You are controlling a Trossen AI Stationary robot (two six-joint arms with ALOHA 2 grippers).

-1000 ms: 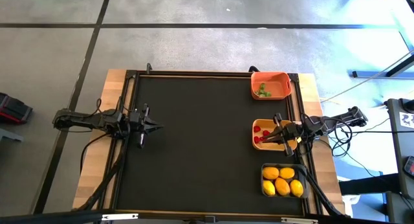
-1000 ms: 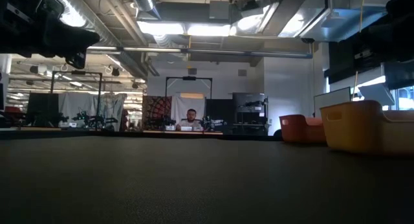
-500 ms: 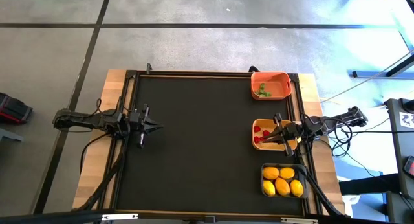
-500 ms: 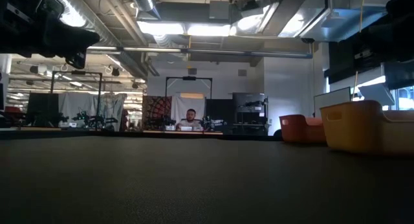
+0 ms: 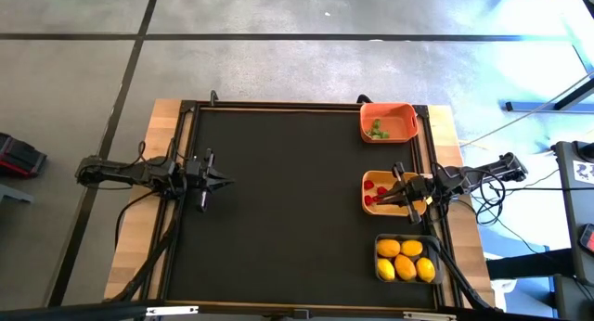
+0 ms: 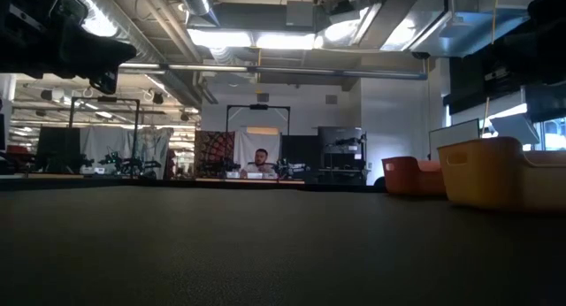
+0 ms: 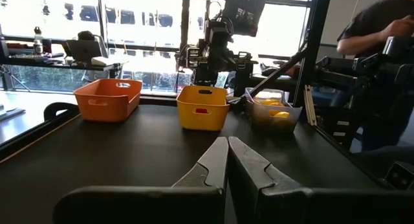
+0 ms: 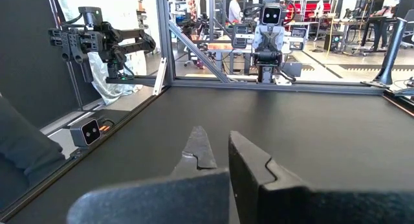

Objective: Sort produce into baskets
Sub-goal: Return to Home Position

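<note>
I see five lemons in the black basket, red pieces in the yellow basket and green pieces in the orange basket, all along the table's right edge. The right gripper hangs over the yellow basket, fingers slightly parted. The left gripper sits at the left edge, fingers pressed together.

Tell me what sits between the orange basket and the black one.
The yellow basket, holding red pieces, with the right gripper over it, per the high view.

yellow basket: partly under right claw | green pieces: probably too small to name
</note>
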